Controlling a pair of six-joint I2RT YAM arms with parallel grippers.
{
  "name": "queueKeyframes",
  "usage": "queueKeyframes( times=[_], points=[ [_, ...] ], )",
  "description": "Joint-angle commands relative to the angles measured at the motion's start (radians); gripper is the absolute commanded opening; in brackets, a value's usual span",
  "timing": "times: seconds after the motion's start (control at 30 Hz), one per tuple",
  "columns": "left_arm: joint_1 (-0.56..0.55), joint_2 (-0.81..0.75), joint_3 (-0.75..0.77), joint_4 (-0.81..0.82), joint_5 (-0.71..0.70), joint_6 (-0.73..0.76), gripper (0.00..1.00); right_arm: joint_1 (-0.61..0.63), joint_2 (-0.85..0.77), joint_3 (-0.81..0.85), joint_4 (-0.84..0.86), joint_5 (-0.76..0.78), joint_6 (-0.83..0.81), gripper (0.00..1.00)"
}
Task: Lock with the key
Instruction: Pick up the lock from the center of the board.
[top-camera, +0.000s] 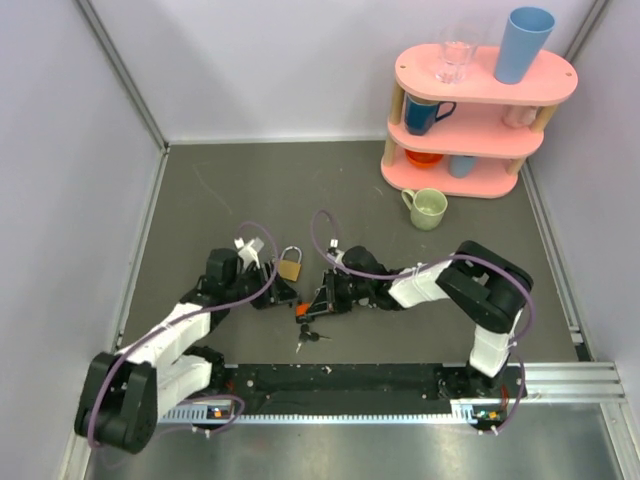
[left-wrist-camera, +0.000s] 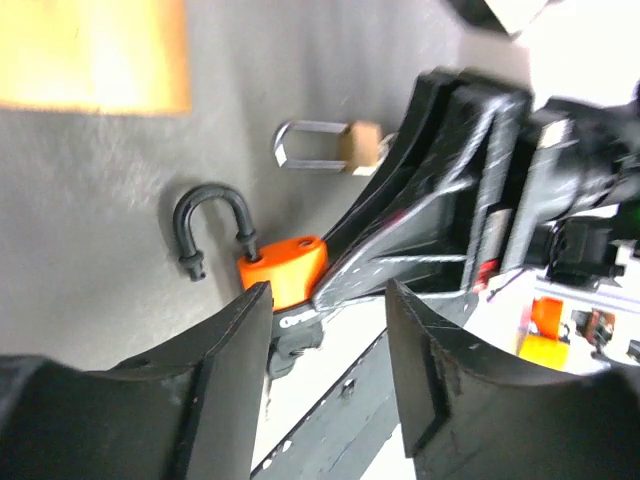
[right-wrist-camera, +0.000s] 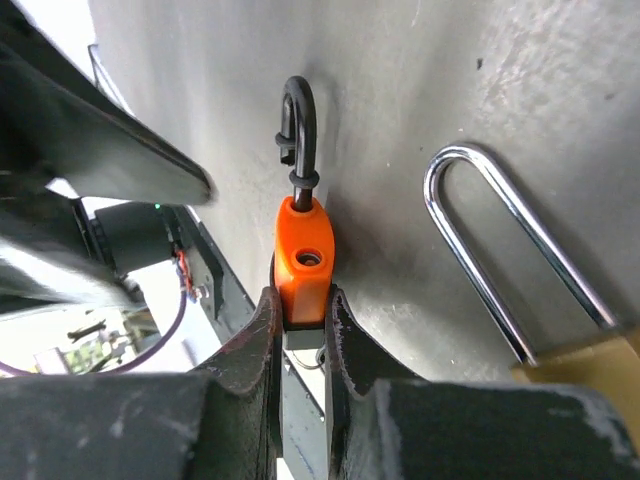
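Note:
The orange-and-black padlock (top-camera: 303, 309) lies on the grey table with its black shackle (right-wrist-camera: 298, 130) swung open. My right gripper (right-wrist-camera: 300, 300) is shut on its orange body (right-wrist-camera: 305, 255) from the bottom end; it also shows in the top view (top-camera: 318, 303). My left gripper (left-wrist-camera: 328, 300) is open and empty, just left of the padlock (left-wrist-camera: 283, 270); it also shows in the top view (top-camera: 278, 296). A small dark bunch of keys (top-camera: 311, 335) lies on the table just in front of the padlock. I cannot tell whether a key sits in the lock.
A large brass padlock (top-camera: 290, 266) with a silver shackle (right-wrist-camera: 500, 260) lies just behind the orange one. A green mug (top-camera: 428, 208) and a pink three-tier shelf (top-camera: 480, 95) with cups stand at the back right. The black base rail (top-camera: 340, 380) runs along the near edge.

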Motion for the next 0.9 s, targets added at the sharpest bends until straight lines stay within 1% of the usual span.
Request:
queueKeyframes(
  times=[0.0,0.13,0.3,0.47,0.53,0.63,0.73,0.77,0.87],
  points=[
    [-0.004,-0.124,0.132,-0.129,-0.079,0.034,0.59,-0.01,-0.14,0.051,-0.089,0.085,-0.102,0.0],
    [-0.002,-0.189,0.209,-0.187,-0.105,0.037,0.71,-0.025,-0.246,0.079,-0.161,0.147,-0.143,0.0],
    [-0.002,-0.235,0.281,-0.198,-0.085,0.022,0.75,-0.048,-0.376,0.116,-0.21,0.188,-0.183,0.0],
    [-0.002,-0.252,0.31,-0.14,-0.027,0.008,0.78,-0.074,-0.476,0.113,-0.195,0.202,-0.182,0.0],
    [-0.002,-0.255,0.312,-0.12,-0.018,0.002,0.81,-0.074,-0.527,0.102,-0.171,0.208,-0.182,0.0],
    [-0.002,-0.249,0.294,-0.039,0.021,-0.032,0.86,-0.076,-0.587,0.076,-0.115,0.204,-0.18,0.0],
    [-0.002,-0.235,0.254,0.119,0.094,-0.115,0.86,-0.076,-0.642,0.039,-0.037,0.199,-0.171,0.0],
    [-0.002,-0.23,0.245,0.203,0.128,-0.161,0.86,-0.076,-0.651,0.023,-0.02,0.196,-0.172,0.0],
    [-0.004,-0.224,0.205,0.361,0.16,-0.234,0.86,-0.076,-0.676,0.006,0.017,0.187,-0.177,0.0]
  ],
)
